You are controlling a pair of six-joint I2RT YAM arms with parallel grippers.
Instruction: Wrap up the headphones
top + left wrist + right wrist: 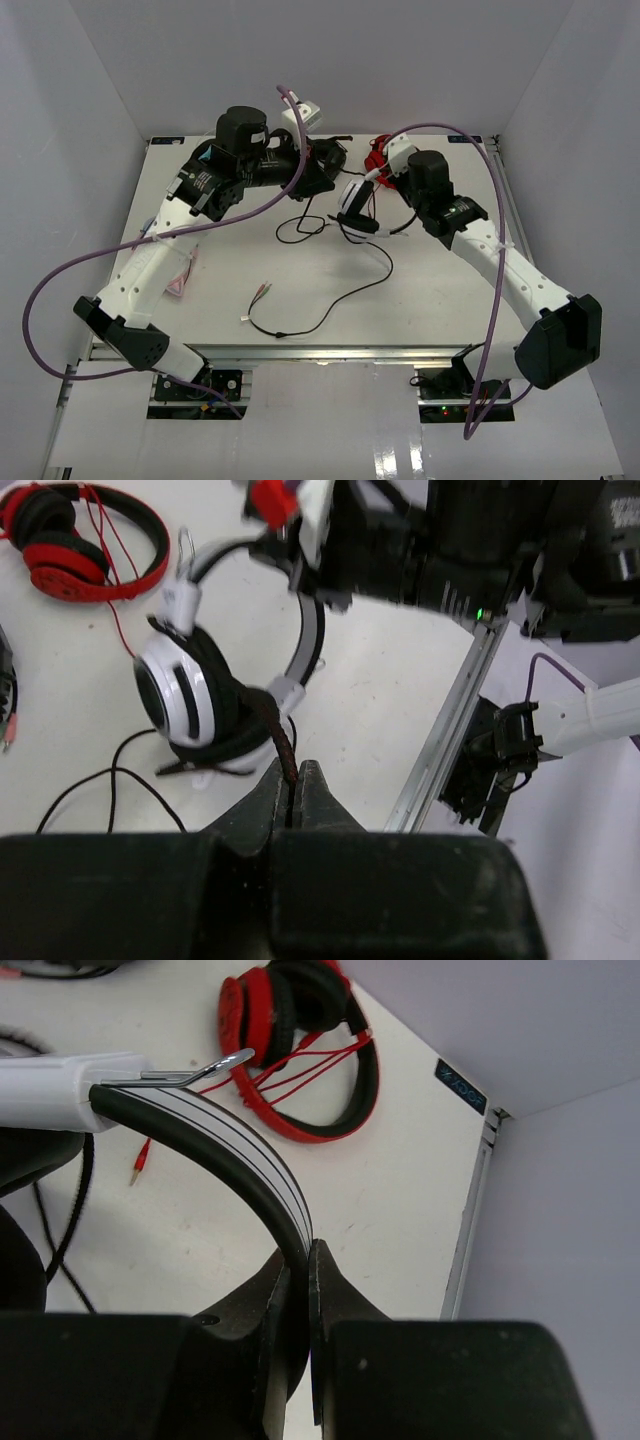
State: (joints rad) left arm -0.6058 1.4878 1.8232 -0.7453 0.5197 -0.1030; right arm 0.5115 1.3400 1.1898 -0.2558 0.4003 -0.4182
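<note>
The white headphones (354,212) are lifted at the back middle of the table. Their round white-and-black cup (180,695) shows in the left wrist view. My right gripper (304,1256) is shut on the striped white headband (225,1150). The left gripper (293,777) is shut on the braided stretch of the thin black cable (278,732), above and to the left of the cup. From there the cable (335,305) trails forward over the table to its plugs (262,290). Seen from above, the left gripper (322,186) is left of the headphones and the right gripper (378,186) is right of them.
A red-and-black pair of headphones (300,1050) lies at the back right corner, its red cord spread beside it. A pink item (181,284) lies by the left arm. The table's metal edge rail (450,730) runs along the right side.
</note>
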